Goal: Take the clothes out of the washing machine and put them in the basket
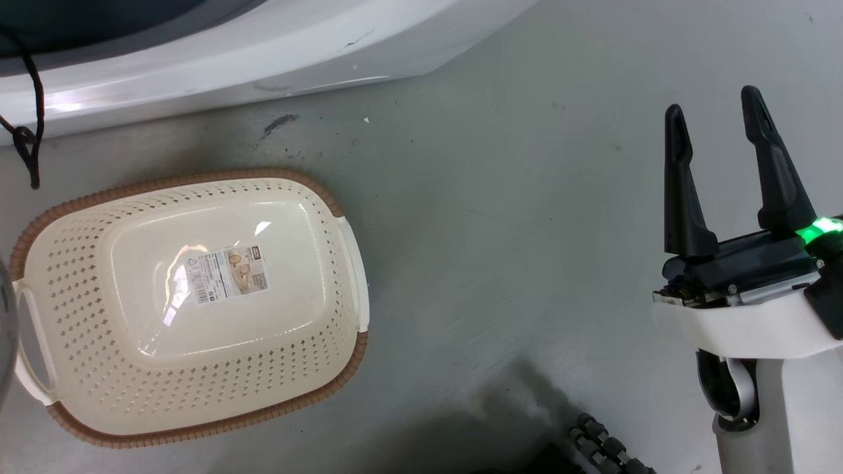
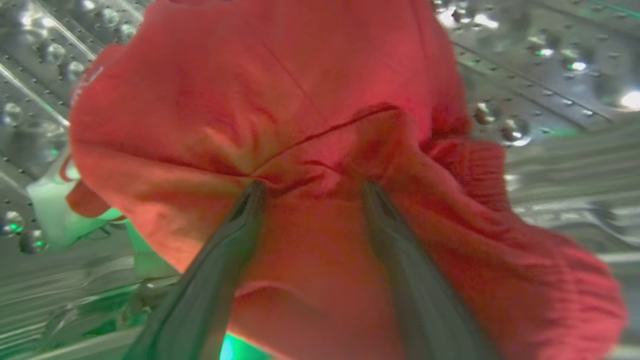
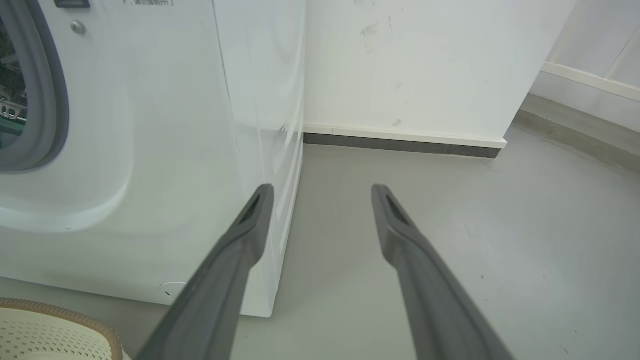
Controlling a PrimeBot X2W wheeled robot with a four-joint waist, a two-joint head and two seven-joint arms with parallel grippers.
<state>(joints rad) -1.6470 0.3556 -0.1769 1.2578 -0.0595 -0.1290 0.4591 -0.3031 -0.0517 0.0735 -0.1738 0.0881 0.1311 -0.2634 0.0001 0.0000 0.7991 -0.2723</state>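
Inside the washing machine's perforated steel drum (image 2: 550,75), a crumpled red garment of the clothes (image 2: 310,100) lies right in front of my left gripper (image 2: 314,187). That gripper is open, and both fingertips press into the cloth. A bit of white trim (image 2: 50,200) shows at the garment's left. On the floor in front of the washing machine (image 1: 263,59) stands the cream basket (image 1: 184,181), with nothing in it. My right gripper (image 1: 718,122) hangs open over bare floor to the right of the basket, holding nothing. In the right wrist view the right gripper (image 3: 322,192) points past the washing machine (image 3: 150,150).
A black cord (image 1: 33,131) dangles at the left by the washer front. A white wall with a dark baseboard (image 3: 400,145) stands to the right of the machine. Grey floor (image 1: 494,230) stretches between the basket and my right arm. A dark ribbed part of my base (image 1: 606,451) shows at the bottom.
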